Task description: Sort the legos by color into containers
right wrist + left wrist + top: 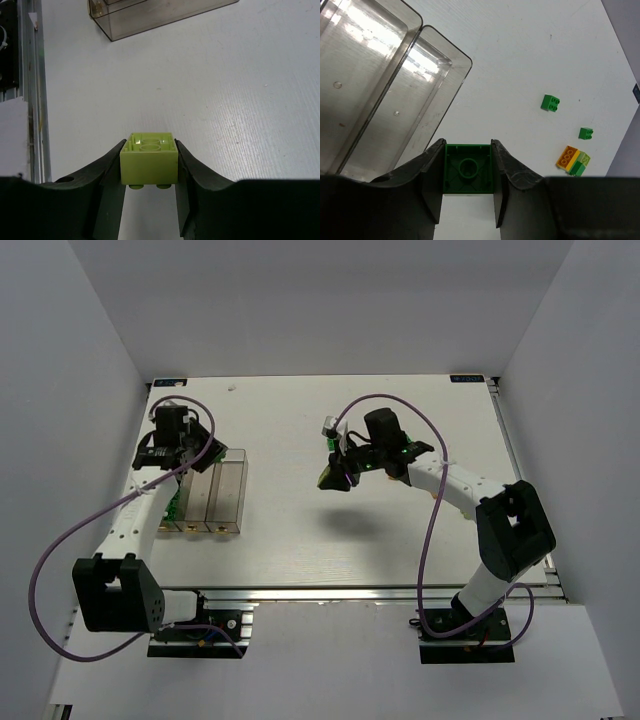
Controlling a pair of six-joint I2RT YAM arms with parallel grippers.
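- Nearest the left wrist lens, the left gripper [467,150] is clamping a dark green brick [468,172] just beside the containers [435,85]; loose legos [550,103] are lying well apart on the table [520,50].
- Right wrist: the right gripper [149,150] is pinching a pale yellow-green brick [149,162] above the table, the containers standing far ahead.
- Top: the left gripper is hovering at the far end of the 3 containers and the right gripper is hanging mid-table. Delivery appears in hand; each arm next needs the matching container, then release.
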